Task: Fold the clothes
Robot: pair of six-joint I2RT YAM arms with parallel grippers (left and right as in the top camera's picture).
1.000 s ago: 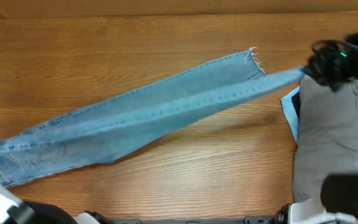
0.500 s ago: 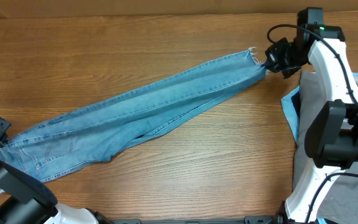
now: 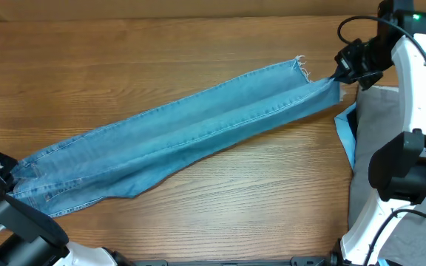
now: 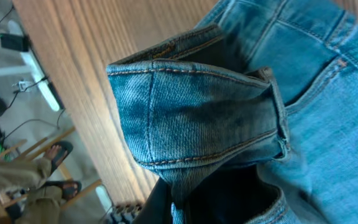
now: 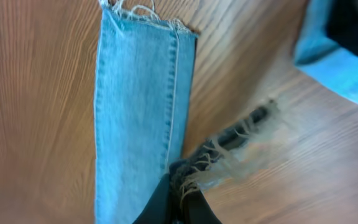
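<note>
The light-blue jeans (image 3: pixel 176 140) lie stretched diagonally across the wooden table, waist at the lower left, frayed hems at the upper right. My left gripper (image 3: pixel 4 176) is shut on the waistband (image 4: pixel 197 124) at the left edge; its fingers are mostly hidden under denim. My right gripper (image 3: pixel 340 74) is shut on one frayed hem (image 5: pixel 194 171) and holds that leg a little above the table. The other leg's hem (image 5: pixel 145 15) lies flat beside it. Grey trousers (image 3: pixel 390 148) and a bright blue garment (image 3: pixel 345 133) lie at the right.
The right arm (image 3: pixel 413 89) stands over the grey trousers. The blue garment's edge also shows in the right wrist view (image 5: pixel 347 56). Chairs and cables on the floor show beyond the table's left edge (image 4: pixel 30 93).
My right gripper has moved right and slightly toward the front with the hem, pulling the legs taut again. The left end of the jeans has shifted slightly.
</note>
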